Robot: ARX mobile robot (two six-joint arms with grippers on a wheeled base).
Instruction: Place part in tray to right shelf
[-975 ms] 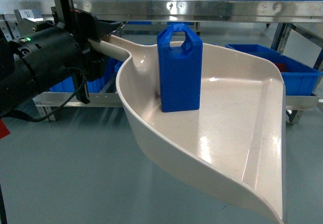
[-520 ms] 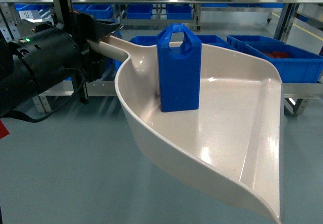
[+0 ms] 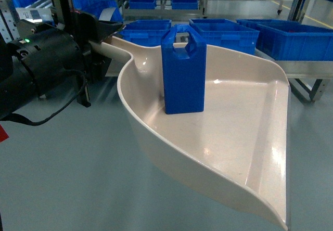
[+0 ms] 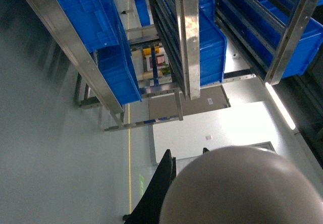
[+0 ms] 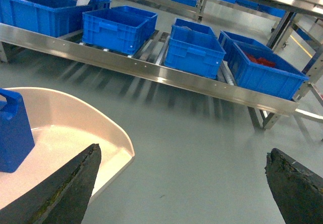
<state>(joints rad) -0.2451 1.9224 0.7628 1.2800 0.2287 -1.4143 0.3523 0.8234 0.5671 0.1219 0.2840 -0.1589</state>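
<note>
The bright-blue part (image 3: 183, 71) stands upright in the back of the beige tray (image 3: 244, 137), near where the handle begins. My left gripper (image 3: 101, 42) is shut on the tray's handle and holds the tray above the grey floor. In the left wrist view one black finger (image 4: 160, 186) and the tray's rounded beige back (image 4: 242, 188) show. In the right wrist view my right gripper (image 5: 182, 152) is open and empty over the floor, to the right of the tray's lip (image 5: 108, 138) and the part (image 5: 12, 130). The right shelf's steel front rail (image 5: 151, 68) runs ahead of it.
Several open blue crates (image 5: 194, 50) sit on the rack's roller tracks, one holding red pieces (image 5: 262, 61). More crates (image 3: 223, 33) stand behind the tray in the head view. A rack leg (image 5: 262, 120) reaches the floor at the right. Upper steel rack levels (image 4: 186, 37) hold further crates.
The rack behind has slid upward in the head view: its top rail has left the frame and the crates now show from above. Tray, part and left gripper keep their places.
</note>
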